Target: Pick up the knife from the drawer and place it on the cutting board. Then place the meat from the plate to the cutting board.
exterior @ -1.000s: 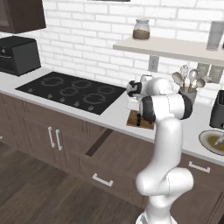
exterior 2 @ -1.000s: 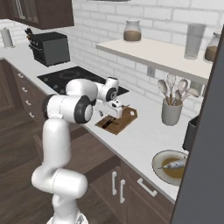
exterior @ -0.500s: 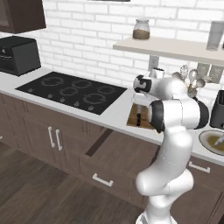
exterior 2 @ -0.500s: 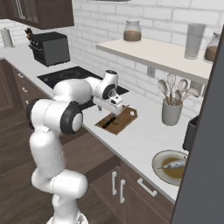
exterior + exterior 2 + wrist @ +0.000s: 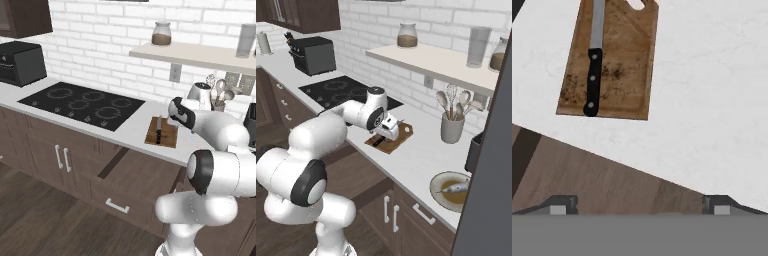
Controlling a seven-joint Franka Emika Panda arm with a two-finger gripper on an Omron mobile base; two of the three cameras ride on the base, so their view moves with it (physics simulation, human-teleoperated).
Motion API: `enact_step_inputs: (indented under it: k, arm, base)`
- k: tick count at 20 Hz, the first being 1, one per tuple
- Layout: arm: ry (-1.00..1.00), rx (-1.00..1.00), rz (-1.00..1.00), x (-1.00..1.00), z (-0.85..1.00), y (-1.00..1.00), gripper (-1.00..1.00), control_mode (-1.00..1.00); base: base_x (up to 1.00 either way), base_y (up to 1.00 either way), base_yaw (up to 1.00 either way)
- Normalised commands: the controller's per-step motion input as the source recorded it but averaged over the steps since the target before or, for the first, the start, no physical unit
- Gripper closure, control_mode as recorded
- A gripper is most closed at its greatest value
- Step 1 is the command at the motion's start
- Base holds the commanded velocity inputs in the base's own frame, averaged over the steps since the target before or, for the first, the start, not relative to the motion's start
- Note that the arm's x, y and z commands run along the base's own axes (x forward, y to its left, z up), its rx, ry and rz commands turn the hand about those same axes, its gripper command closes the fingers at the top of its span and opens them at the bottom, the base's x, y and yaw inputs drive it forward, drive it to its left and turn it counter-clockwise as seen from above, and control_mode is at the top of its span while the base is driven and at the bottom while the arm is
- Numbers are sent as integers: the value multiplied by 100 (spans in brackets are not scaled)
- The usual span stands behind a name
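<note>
The tool stands wide open with nothing between its fingertips, which sit far apart at the bottom of the hand view. It hangs over the front edge of the white tabletop, above the boundary between the tabletop and the open drawer below.

Ahead of the tool, and a little toward its left fingertip, lies the cutting board, flat on the tabletop. The knife rests on the board along its left side, black handle nearest the tool and blade pointing away, clear of the fingertips.

In the left base view the tool's hand is just beside the board's right edge, above the tabletop. In the right base view it partly covers the board.

The plate sits well apart from the tool, farther along the tabletop to the right, with the meat lying on it. A grey pot of utensils stands behind, between board and plate.
</note>
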Motion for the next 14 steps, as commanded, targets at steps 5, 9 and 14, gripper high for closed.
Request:
enact_step_inputs:
  k: [5, 9, 14]
  arm:
    - [-4, -16, -10, -84, 25, -55, -100, -100]
    - [0, -25, -19, -68, 0, -70, -100, -100]
    - [0, -5, -35, -54, 12, -86, -100, -100]
  base:
    - [0, 0, 0]
    - [0, 0, 0]
    - [0, 0, 0]
